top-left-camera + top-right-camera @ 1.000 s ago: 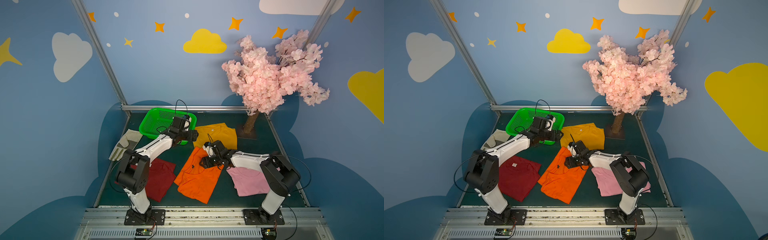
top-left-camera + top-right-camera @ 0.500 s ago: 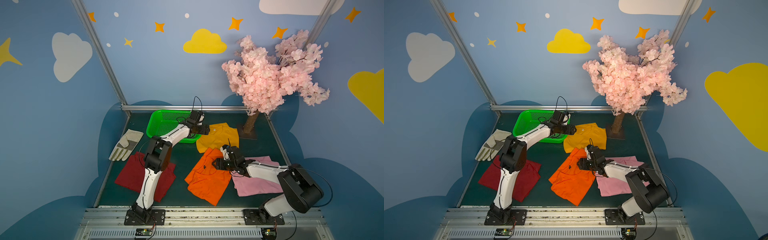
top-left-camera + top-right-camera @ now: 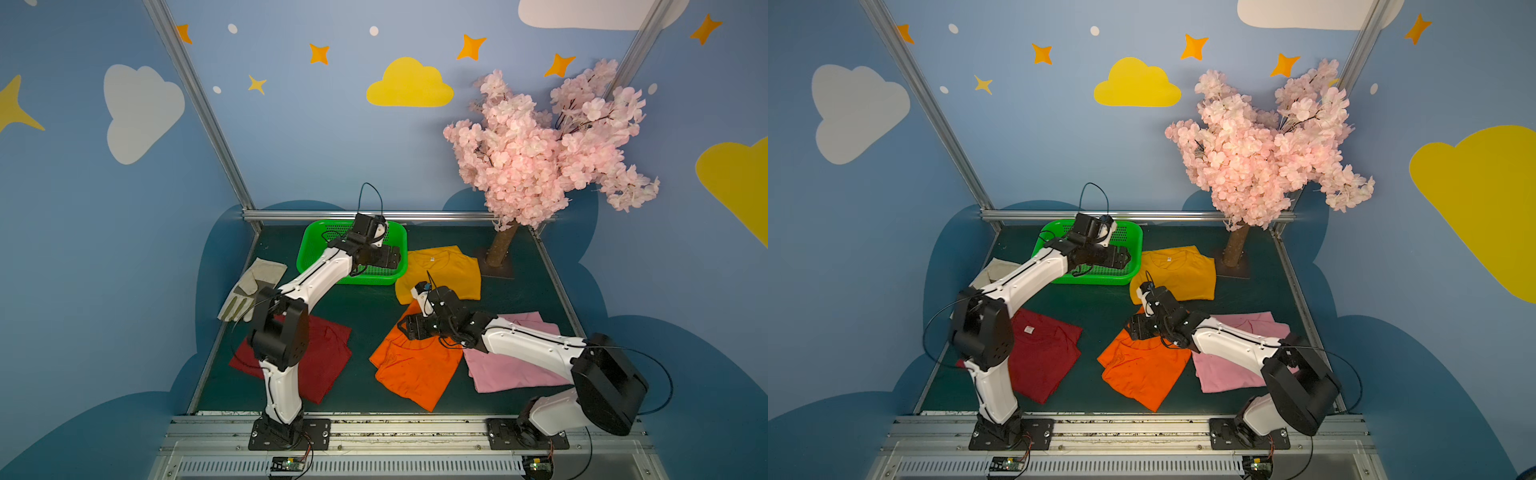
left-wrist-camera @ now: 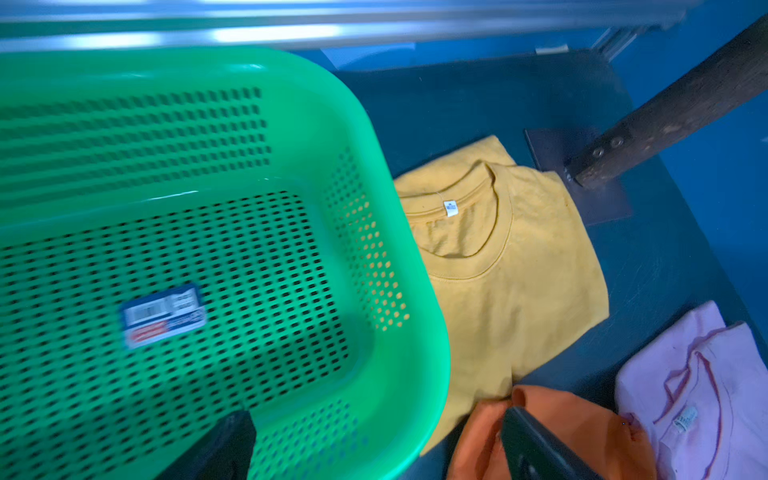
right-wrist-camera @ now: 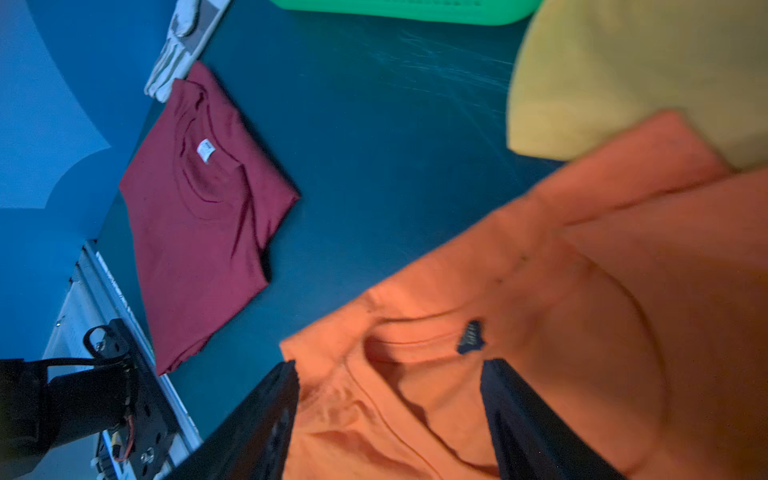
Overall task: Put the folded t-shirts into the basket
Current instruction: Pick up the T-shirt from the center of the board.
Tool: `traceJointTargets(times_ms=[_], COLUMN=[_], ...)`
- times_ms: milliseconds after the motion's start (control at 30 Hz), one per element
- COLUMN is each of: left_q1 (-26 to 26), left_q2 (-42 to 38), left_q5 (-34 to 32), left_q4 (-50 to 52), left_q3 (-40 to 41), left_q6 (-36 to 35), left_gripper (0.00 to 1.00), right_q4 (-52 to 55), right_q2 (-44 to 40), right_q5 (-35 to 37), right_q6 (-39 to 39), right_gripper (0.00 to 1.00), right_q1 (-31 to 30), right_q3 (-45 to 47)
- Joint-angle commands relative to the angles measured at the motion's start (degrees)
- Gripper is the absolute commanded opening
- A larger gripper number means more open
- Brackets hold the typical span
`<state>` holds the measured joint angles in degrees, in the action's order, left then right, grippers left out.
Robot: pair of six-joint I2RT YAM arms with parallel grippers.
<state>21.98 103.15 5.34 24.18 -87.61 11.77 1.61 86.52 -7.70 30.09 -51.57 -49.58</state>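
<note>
4 folded t-shirts lie on the counter (image 3: 374,299) and none is in the basket (image 3: 309,253), which sits empty at 11 o'clock by the back rail. The mustard tee (image 3: 444,270) lies at 12 o'clock just beside the basket's right wall, the orange tee (image 3: 411,370) at the middle with its far corner on the mustard one, the pink tee (image 3: 507,370) at 4 o'clock, the dark red tee (image 3: 324,361) at 8 o'clock.

The right gripper (image 5: 390,419) hangs over the orange collar, jaws spread and empty. My advice: come down astride the collar fold and pinch all layers there, so the fold holds on the lift.

The left gripper (image 4: 374,444) hovers over the basket's near right corner, jaws wide apart, holding nothing; it crowds the drop spot and should clear away first.

Open counter runs between the dark red and orange tees; the glove (image 3: 249,286) at 9 o'clock and the tree trunk (image 3: 500,249) at 1 o'clock bound the sides
</note>
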Motion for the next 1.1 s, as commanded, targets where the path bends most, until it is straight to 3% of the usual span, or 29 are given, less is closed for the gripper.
traceJointTargets(times_ms=[0,333,700,933,1067], left_q1=[-4.4,-21.7,-24.0,-23.8,-22.9], left_q2=[-10.7,-28.7,-33.2,-36.0,-39.4], left_q5=[0.5,2.2,4.4,3.8,1.9], left_q4=[-3.5,-9.1,-11.0,-11.3,-11.4], left_q3=[8.1,26.1,31.1,35.4,39.2], left_q6=[0.7,10.3,12.7,13.5,14.6], left_gripper=[0.98,0.99,0.98,0.97,0.97], right_q4=[-3.4,0.4,6.7,4.0,3.3], right_q2=[7.4,29.7,41.4,41.5,35.2], right_q5=[-0.2,-0.8,2.5,0.4,-3.2], right_q6=[4.2,9.7,12.6,10.7,5.5], right_gripper=[0.75,0.71,0.51,0.13,0.00], right_q1=[-5.8,-14.0,-16.6,-14.0,-10.8], right_q3=[-5.3,-24.9,-34.9,-36.0,-31.0])
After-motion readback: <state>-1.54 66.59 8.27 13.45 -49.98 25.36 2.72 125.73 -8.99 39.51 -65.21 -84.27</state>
